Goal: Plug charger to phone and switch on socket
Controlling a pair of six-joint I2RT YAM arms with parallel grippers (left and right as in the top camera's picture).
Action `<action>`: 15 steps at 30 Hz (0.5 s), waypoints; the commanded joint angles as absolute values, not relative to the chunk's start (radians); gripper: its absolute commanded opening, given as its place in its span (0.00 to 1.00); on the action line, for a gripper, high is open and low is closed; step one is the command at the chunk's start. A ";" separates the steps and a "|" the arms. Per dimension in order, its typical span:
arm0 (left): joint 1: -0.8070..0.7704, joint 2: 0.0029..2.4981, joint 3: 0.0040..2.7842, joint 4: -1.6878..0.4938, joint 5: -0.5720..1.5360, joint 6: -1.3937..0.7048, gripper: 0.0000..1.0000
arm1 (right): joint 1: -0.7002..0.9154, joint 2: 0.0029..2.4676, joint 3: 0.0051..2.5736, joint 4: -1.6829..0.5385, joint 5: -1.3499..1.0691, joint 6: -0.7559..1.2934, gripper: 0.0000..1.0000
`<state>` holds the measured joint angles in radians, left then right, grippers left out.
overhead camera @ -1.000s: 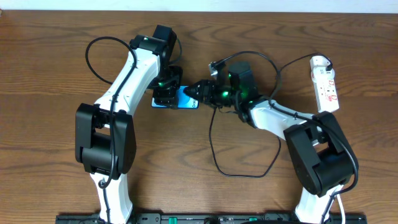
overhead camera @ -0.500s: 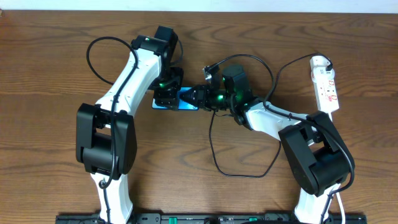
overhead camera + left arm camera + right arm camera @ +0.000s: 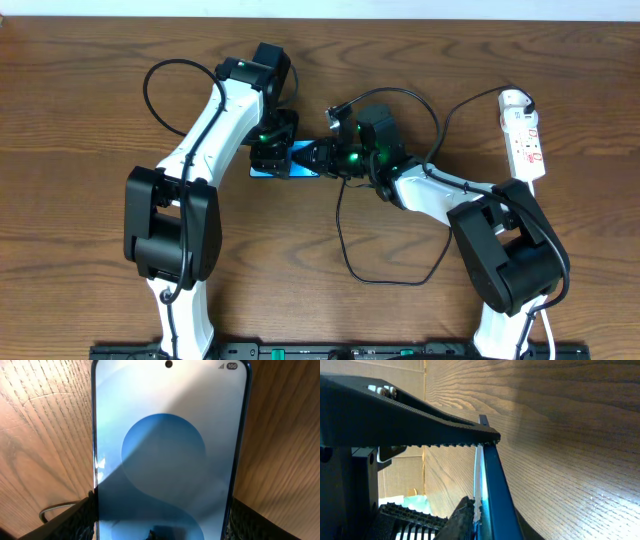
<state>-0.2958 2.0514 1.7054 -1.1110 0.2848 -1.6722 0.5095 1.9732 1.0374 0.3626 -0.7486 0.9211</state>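
- The left gripper is clamped on the long edges of the phone, near the middle of the surface.
- The right gripper sits at the phone's end. The plug tip of the charger is hidden, so I cannot tell whether the gripper pinches it.
- Risk: a tilted or offset tip could jam on the port rim and push the phone through the hold.
- The socket lies well apart on the right — a snagged cable could drag it.

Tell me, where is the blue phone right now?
In the overhead view the phone is above the table just left of centre, gripped by the left gripper, with the right gripper at its right end.
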 commanded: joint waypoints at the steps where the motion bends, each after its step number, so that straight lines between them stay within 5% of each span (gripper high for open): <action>1: -0.300 2.022 1.707 -1.118 0.279 -1.681 0.52 | 0.519 1.983 1.040 0.362 -0.755 0.905 0.07; 15: -0.300 2.022 1.707 -1.118 0.279 -1.650 0.52 | 0.440 1.982 1.040 0.393 -0.773 0.976 0.01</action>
<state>-0.2966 2.0457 1.7061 -1.0943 0.2878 -1.6661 0.4904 1.9873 1.0325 0.3721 -0.7891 0.9546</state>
